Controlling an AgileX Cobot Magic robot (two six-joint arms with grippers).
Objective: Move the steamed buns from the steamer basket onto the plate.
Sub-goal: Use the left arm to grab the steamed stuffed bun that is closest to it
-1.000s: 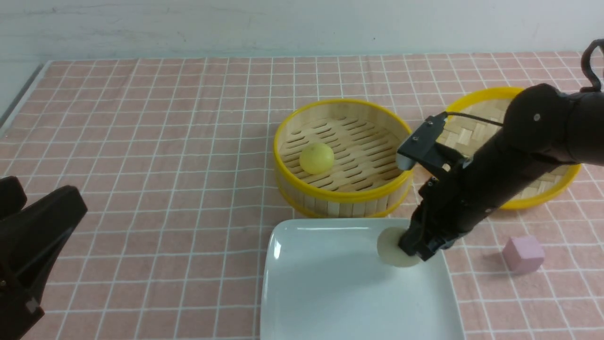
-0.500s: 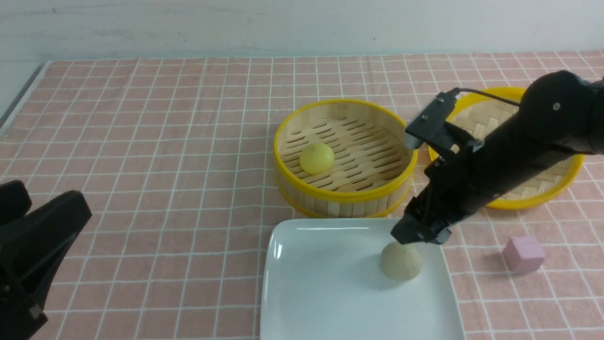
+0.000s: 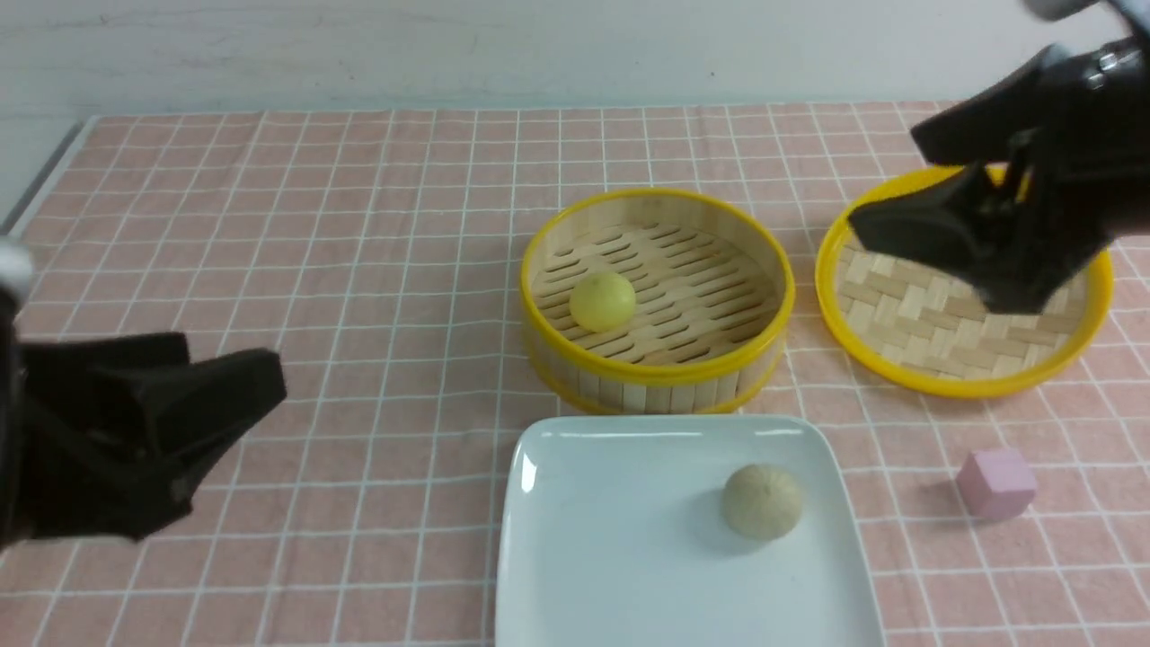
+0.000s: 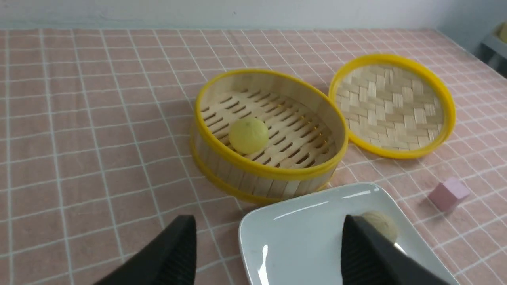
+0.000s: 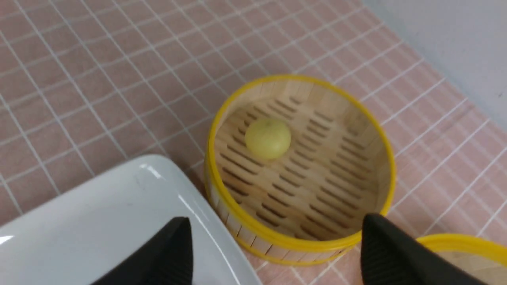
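Observation:
One pale yellow steamed bun (image 3: 603, 301) lies on the slatted floor of the steamer basket (image 3: 656, 370). The beige-grey bun (image 3: 762, 500) rests alone on the white plate (image 3: 620, 557), near its far right corner. My right gripper (image 3: 885, 180) hangs open and empty, high over the woven lid, to the right of the basket. In the right wrist view the yellow bun (image 5: 268, 138) shows beyond the open fingers. My left gripper (image 3: 235, 364) is open and empty at the left, above the cloth. In the left wrist view one finger partly hides the beige bun (image 4: 382, 223).
A shallow yellow-rimmed woven lid (image 3: 952, 385) lies right of the basket. A small pink cube (image 3: 995, 483) sits on the checked cloth right of the plate. The plate's far edge nearly touches the basket.
My right gripper let go of the beige bun on the plate, opened, then rose and drew back to the right over the lid. My left gripper moved right.

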